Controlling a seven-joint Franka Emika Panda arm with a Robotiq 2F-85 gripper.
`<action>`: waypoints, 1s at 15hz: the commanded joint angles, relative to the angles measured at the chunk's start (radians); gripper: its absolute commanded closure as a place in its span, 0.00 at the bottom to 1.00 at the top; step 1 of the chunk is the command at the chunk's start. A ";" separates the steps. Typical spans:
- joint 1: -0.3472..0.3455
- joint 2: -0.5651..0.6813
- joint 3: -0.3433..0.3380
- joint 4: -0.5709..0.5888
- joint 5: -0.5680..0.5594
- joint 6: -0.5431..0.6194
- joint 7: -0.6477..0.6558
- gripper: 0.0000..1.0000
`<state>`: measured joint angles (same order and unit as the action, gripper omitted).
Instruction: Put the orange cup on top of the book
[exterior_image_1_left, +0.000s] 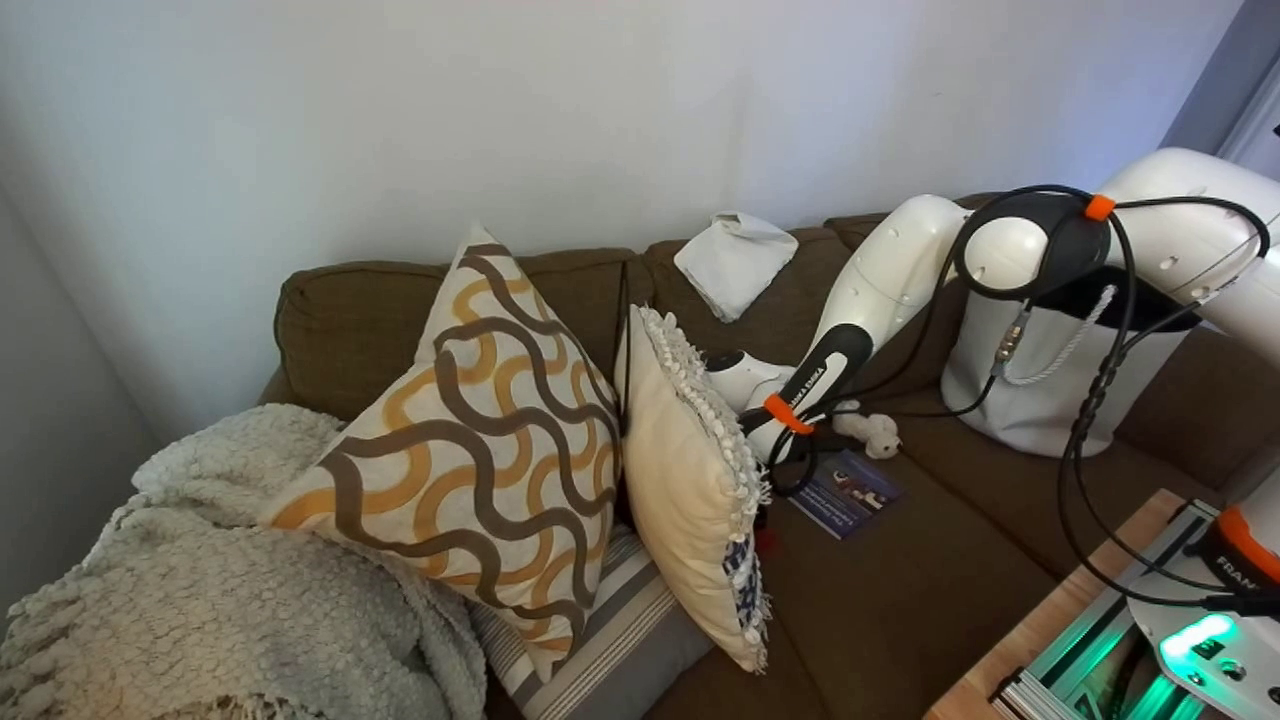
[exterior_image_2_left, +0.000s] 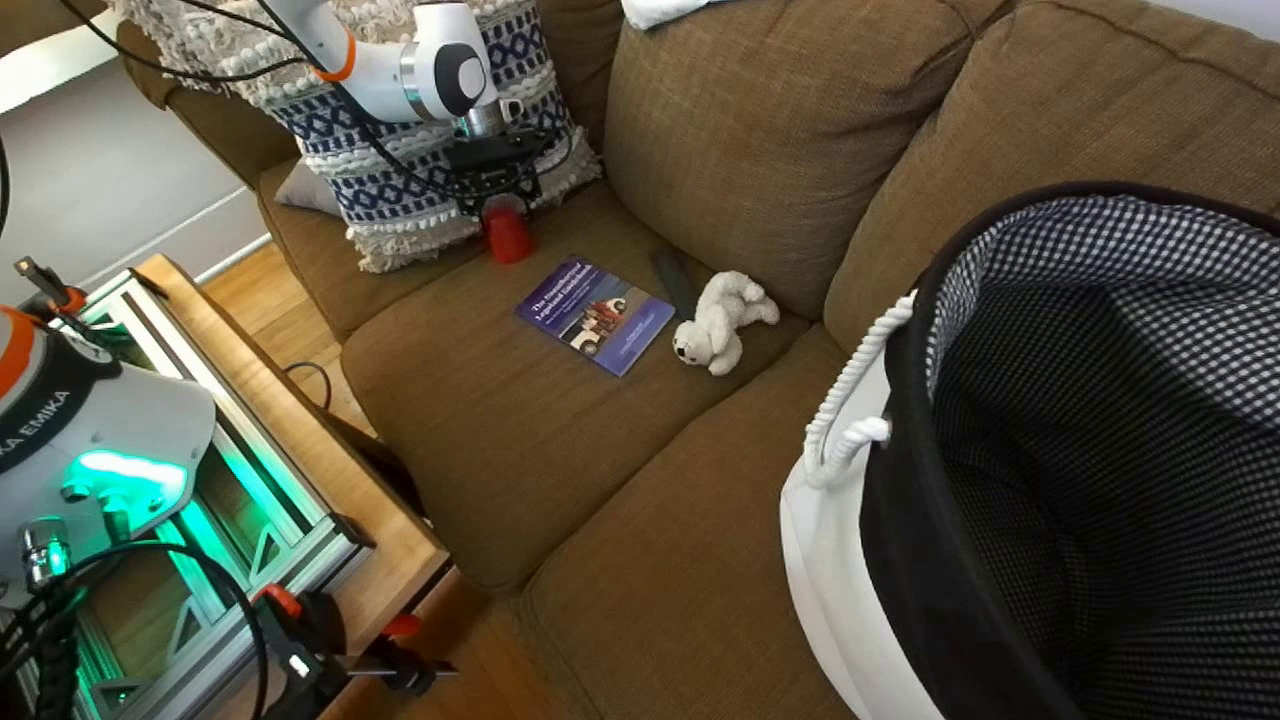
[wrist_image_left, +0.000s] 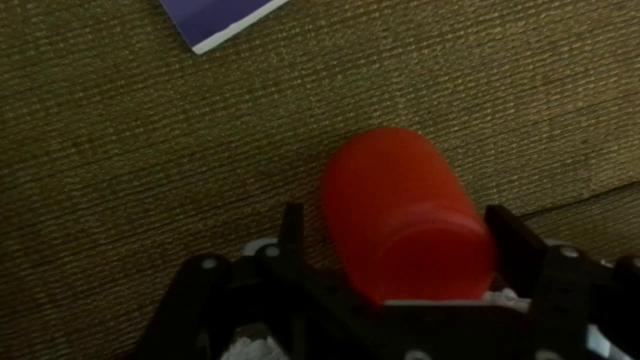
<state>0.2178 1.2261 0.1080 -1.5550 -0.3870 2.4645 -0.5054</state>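
The small red-orange cup (exterior_image_2_left: 508, 236) stands on the brown sofa seat beside the shaggy cushion. In the wrist view the cup (wrist_image_left: 400, 190) lies between the fingers of my gripper (wrist_image_left: 397, 209). The gripper is open: a gap shows at the left finger, while the right finger is very close to the cup or touching it. In an exterior view the gripper (exterior_image_2_left: 506, 205) is over the cup's top. In another exterior view only a red sliver of the cup (exterior_image_1_left: 766, 541) shows. The purple-blue book (exterior_image_2_left: 597, 313) lies flat a short way from the cup; its corner (wrist_image_left: 220, 22) shows in the wrist view.
A fringed cushion (exterior_image_2_left: 390, 160) stands right behind the gripper. A white plush toy (exterior_image_2_left: 722, 322) and a dark flat object (exterior_image_2_left: 676, 283) lie past the book. A large fabric basket (exterior_image_2_left: 900, 560) stands on the sofa. The wooden robot table (exterior_image_2_left: 400, 545) borders the sofa front.
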 joint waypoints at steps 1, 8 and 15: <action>-0.019 0.038 0.035 0.052 0.011 -0.047 -0.031 0.42; 0.009 -0.094 0.000 -0.117 0.003 -0.012 0.111 0.56; 0.105 -0.327 -0.189 -0.504 -0.025 0.411 0.509 0.56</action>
<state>0.2496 1.0177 0.0225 -1.8677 -0.3841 2.7053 -0.1395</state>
